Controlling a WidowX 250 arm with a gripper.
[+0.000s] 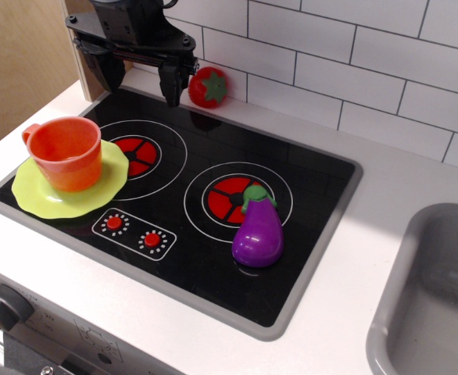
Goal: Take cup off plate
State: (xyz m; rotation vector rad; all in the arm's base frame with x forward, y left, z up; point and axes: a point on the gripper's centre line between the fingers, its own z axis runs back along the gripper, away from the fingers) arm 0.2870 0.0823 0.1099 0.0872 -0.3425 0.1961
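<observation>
I see the cup (pixel 65 153) standing upright on the plate (pixel 33 194) near the counter's (pixel 354 266) left edge, long axis vertical, handle pointing toward the rear-left corner. The end effector (pixel 139 78) hangs at the rear edge, fingers parted, holding nothing, well apart from the cup.

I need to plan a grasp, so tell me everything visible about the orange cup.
The cup is orange-red, glossy like plastic, tapering toward its base, with a small loop handle on its left side as seen here. It stands upright and looks empty. It rests on the lime plate at the stovetop's front-left corner. Only the plate touches it; the gripper hangs apart, nearer the back wall.
</observation>
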